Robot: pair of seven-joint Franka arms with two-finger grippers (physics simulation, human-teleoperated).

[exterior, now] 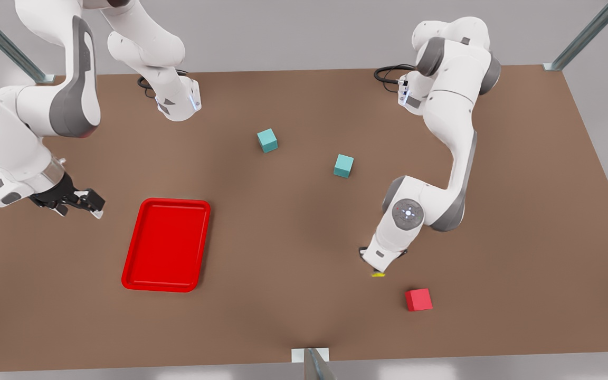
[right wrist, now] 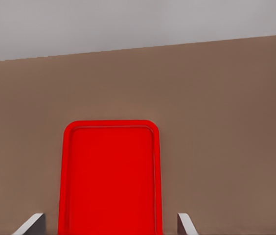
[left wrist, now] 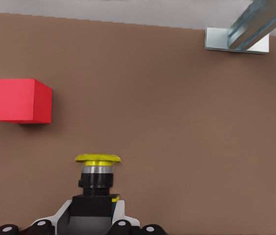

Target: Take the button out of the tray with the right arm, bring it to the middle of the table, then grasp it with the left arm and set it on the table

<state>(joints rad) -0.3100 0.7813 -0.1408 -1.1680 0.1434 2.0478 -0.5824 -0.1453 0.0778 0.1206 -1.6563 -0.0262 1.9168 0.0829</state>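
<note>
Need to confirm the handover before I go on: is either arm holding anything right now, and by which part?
The left gripper holds the button by its boxy body, yellow cap free. The right gripper, beside the tray, is open and holds nothing.

The button has a flat round yellow cap, a silver collar beneath it and a black boxy body. It is tipped over, cap out past the fingertips, clamped at its body between the fingers of the left hand. In the front view only a sliver of yellow cap shows, low over the brown counter, toward four o'clock from the counter's middle.

The tray is bright red, shallow and rectangular, with rounded corners and a raised rim. It lies flat on the counter toward eight o'clock from the middle, well apart from the button.
</note>
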